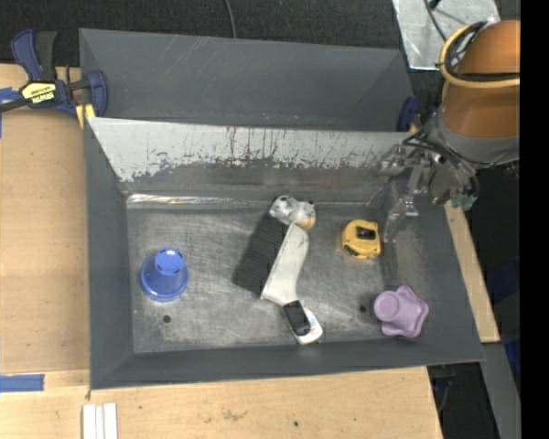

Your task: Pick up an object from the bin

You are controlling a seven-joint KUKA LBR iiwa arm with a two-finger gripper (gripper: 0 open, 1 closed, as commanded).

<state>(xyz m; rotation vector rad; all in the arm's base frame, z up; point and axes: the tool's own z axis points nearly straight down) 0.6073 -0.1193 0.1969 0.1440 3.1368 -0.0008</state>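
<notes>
**A:** Where was the gripper [404, 210] at that moment?

**B:** At the three o'clock side of the bin [256, 90], low by the right wall. I couldn't tell whether the claw was spread or pressed together.

**A:** And the nearest thing?

**B:** A small yellow tape measure [360, 240], near it at about eight o'clock and lying clear on the floor. It was squat, with no real long axis, so I judged the claw's turn would matter little.

**A:** Anything else close?

**B:** A purple lobed knob [401, 311] at six o'clock, farther off. The black pad [259, 254] and the long white piece [286, 262] lay well apart toward nine — out of the way.
</notes>
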